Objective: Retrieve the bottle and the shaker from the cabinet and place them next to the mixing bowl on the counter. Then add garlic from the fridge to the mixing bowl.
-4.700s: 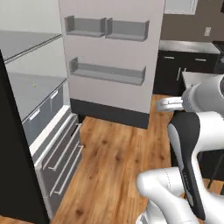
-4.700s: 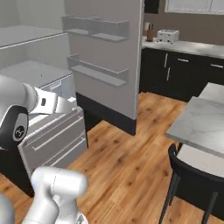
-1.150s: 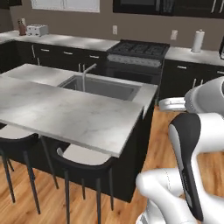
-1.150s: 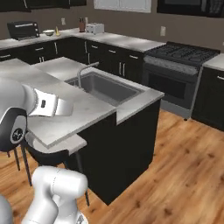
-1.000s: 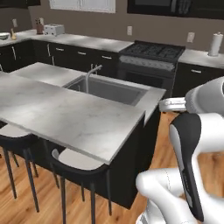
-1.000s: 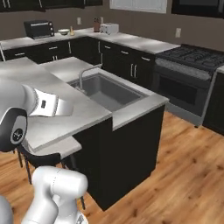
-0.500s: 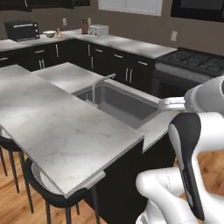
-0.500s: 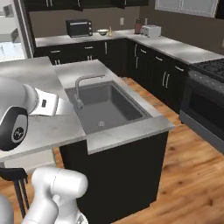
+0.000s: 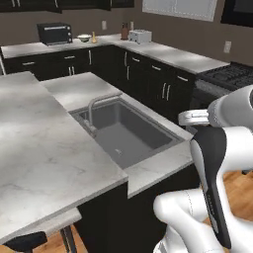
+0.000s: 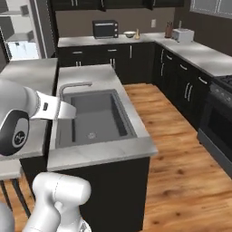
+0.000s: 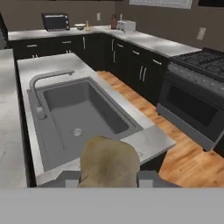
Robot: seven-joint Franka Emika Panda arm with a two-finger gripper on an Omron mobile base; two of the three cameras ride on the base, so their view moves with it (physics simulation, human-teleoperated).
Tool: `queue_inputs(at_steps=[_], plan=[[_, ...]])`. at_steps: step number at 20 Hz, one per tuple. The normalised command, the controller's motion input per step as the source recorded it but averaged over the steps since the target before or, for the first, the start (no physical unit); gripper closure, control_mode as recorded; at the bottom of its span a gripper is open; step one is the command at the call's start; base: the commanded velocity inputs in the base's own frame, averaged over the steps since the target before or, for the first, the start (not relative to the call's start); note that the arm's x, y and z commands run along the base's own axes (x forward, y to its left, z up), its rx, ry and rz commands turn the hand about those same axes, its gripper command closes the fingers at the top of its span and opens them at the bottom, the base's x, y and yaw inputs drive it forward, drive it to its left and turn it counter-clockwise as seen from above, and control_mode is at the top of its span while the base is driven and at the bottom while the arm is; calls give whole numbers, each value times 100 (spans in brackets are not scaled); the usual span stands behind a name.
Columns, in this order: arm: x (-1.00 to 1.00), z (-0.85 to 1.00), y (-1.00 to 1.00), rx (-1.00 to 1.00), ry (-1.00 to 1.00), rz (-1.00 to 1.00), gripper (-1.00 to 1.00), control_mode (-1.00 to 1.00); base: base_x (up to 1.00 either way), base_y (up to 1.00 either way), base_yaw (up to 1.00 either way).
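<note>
The gripper (image 11: 108,178) is pinching the garlic (image 11: 109,162), a tan-brown lump that sits between the two finger tips, up in the air above the near edge of the grey sink (image 11: 78,118) in the middle island. Far away on the counter (image 9: 34,48) along the back wall, the mixing bowl (image 9: 84,37) stands just beside the bottle (image 9: 93,37), with the black toaster oven (image 9: 54,33) on its other side. The white toaster (image 9: 140,35) sits around the corner of that counter
</note>
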Motion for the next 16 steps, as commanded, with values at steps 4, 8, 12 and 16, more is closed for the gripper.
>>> queue_inputs(at_steps=[4, 8, 12, 16], plan=[[0, 0, 0, 0, 0, 0, 100, 100, 17, -100, 32], [0, 0, 0, 0, 0, 0, 100, 100, 18, -100, 36], [0, 0, 0, 0, 0, 0, 100, 100, 17, -100, 37], [0, 0, 0, 0, 0, 0, 100, 100, 16, -100, 35]])
